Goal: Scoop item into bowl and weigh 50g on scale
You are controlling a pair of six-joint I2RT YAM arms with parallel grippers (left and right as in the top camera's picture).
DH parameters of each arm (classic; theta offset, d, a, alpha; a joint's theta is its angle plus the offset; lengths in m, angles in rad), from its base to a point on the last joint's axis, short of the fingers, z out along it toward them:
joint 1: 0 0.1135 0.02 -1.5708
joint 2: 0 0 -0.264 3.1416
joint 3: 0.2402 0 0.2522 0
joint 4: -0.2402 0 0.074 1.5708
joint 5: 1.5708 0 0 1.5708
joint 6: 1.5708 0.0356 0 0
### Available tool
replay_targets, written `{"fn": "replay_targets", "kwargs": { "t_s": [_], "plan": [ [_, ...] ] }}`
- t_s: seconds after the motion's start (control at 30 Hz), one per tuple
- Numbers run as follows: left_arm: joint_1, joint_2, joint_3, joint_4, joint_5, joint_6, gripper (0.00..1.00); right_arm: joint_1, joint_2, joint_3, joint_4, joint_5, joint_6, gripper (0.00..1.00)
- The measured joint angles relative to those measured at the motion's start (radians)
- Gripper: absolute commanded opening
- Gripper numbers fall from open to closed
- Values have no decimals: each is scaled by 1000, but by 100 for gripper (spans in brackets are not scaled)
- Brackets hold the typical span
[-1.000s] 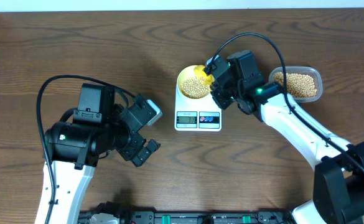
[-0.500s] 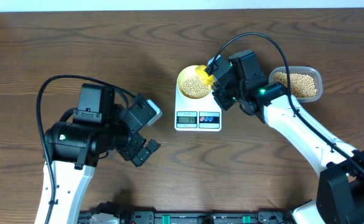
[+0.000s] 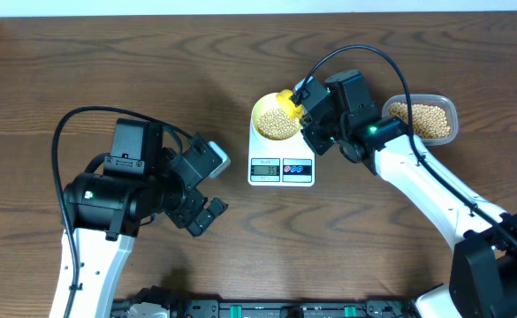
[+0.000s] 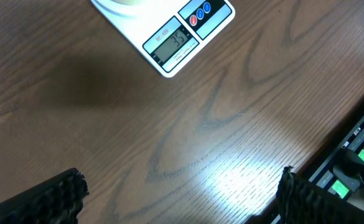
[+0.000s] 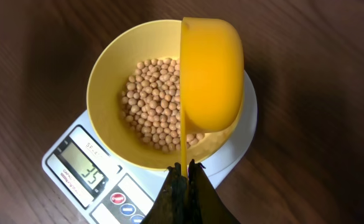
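Note:
The pale yellow bowl [image 3: 273,117] stands on the white scale [image 3: 281,166] and holds tan beans [image 5: 157,102]. The scale's display [image 5: 85,174] reads 35; it also shows in the left wrist view [image 4: 172,41]. My right gripper [image 5: 186,171] is shut on the handle of the bright yellow scoop [image 5: 210,74], which is tipped on its side over the bowl's right half. In the overhead view the scoop [image 3: 287,100] is at the bowl's far right rim. My left gripper [image 3: 201,215] is open and empty, low at the left, apart from the scale.
A clear plastic container [image 3: 421,118] of beans stands at the right, behind my right arm. Dark equipment lines the table's front edge [image 4: 356,155]. Cables loop above both arms.
The scoop has rolled further onto its side over the bowl. The left arm has not moved.

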Motion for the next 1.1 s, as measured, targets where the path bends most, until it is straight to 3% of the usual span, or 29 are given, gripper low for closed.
{"fn": "replay_targets", "kwargs": {
  "t_s": [0.2,0.53,0.8,1.1],
  "plan": [
    [0,0,0,0,0,0,100,0,0,0,84,3,-40,1],
    [0,0,0,0,0,0,100,-28,-29,54,87,2,-45,1],
    [0,0,0,0,0,0,100,-237,-152,88,142,-29,98,1],
    [0,0,0,0,0,0,100,-553,-163,89,133,-241,300,1]
  ]
}}
